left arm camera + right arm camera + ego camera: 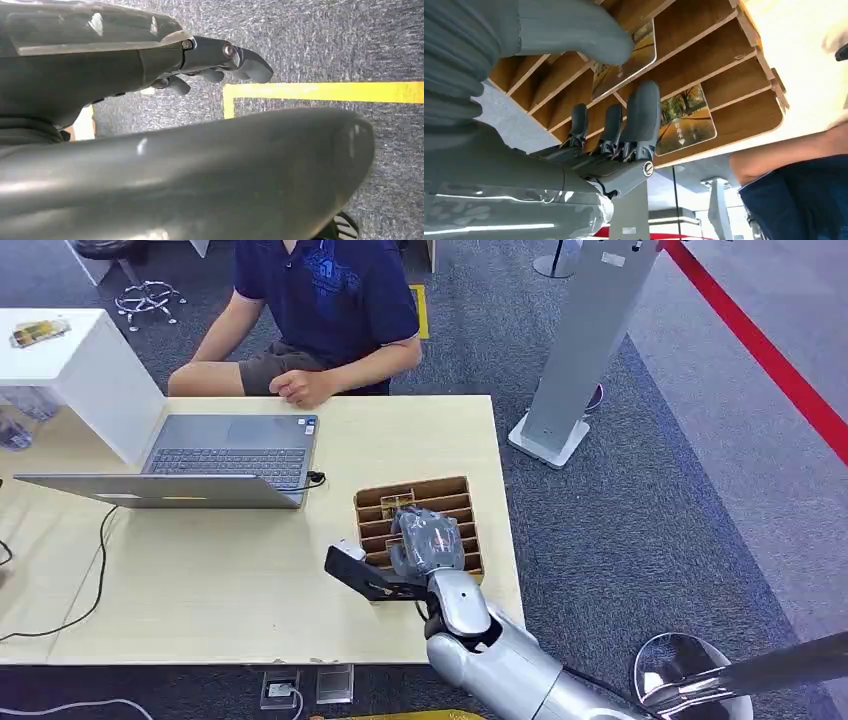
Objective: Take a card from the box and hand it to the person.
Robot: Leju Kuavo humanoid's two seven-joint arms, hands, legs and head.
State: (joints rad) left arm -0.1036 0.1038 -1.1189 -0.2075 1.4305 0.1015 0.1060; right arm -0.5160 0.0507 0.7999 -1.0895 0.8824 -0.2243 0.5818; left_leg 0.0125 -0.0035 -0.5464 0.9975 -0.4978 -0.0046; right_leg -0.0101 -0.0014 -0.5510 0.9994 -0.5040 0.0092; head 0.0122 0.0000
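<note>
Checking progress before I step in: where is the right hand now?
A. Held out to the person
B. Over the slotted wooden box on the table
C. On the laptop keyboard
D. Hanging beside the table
B: the right hand sits over the wooden box, its fingers among the dividers by the cards.

My head view looks down from high on my right hand (pixel 425 540) over the box (pixel 455 490). My right wrist view sits close behind that hand, sharing the box (pixel 724 60). My left wrist view faces carpet.
</note>
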